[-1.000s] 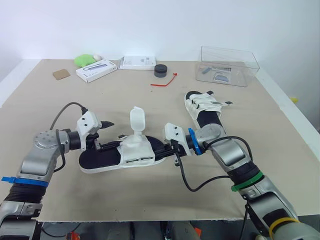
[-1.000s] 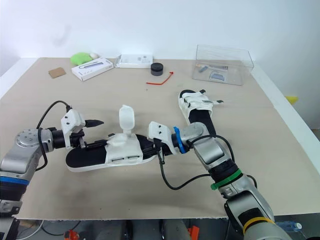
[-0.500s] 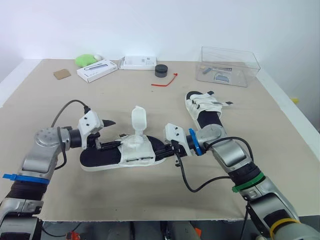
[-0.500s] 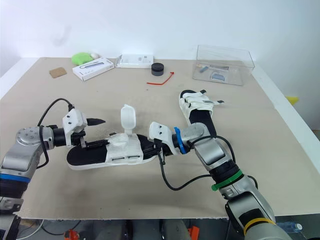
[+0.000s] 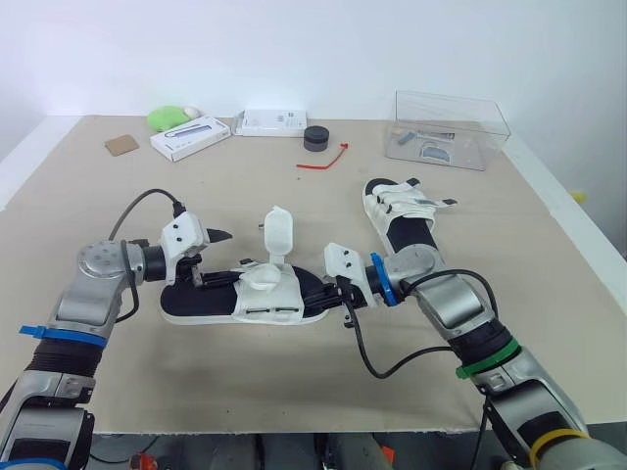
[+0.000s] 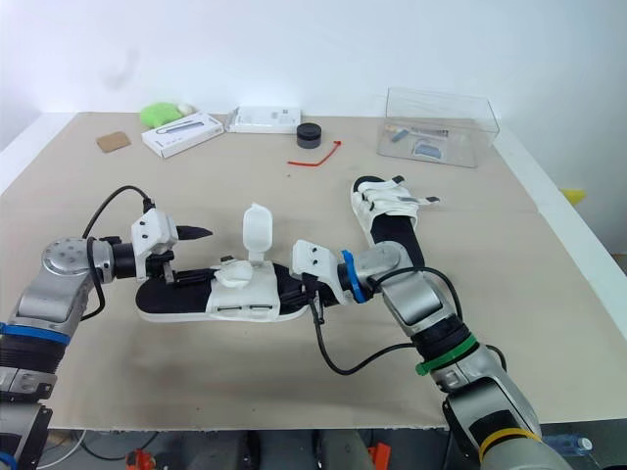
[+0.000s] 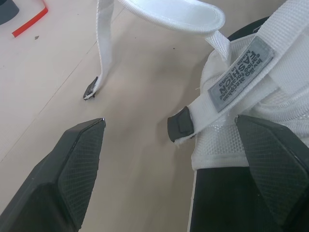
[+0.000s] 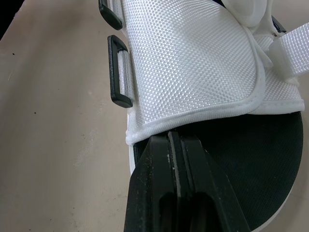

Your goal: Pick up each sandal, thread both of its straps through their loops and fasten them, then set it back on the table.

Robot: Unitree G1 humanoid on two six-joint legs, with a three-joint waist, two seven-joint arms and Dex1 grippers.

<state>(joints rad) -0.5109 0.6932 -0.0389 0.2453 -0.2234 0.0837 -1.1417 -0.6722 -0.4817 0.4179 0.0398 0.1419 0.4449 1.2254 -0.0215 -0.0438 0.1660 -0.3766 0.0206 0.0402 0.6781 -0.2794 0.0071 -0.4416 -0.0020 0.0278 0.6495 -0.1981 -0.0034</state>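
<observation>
Looks along the left gripper [image 7: 169, 122], black fingers [image 7: 77, 164] spread wide and clasping nothing. Frames the sandal [image 7: 251, 111] between and beyond them: white mesh upper, grey label [image 7: 239, 72], black sole [image 7: 222, 203] just beside one finger. Catches a dark strap tip at the mesh edge and a loose white strap [image 7: 104, 43] hanging toward the beige table [image 7: 135, 159], dark tip lowest. Takes in a red tie [image 7: 30, 20] lying well apart.

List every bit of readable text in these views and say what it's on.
"FASHION", as far as it can be made out: grey tag on a strap of the near sandal; its smaller lines are too small to read.
Print on the angled white box and the flat white box: too small to read.
</observation>
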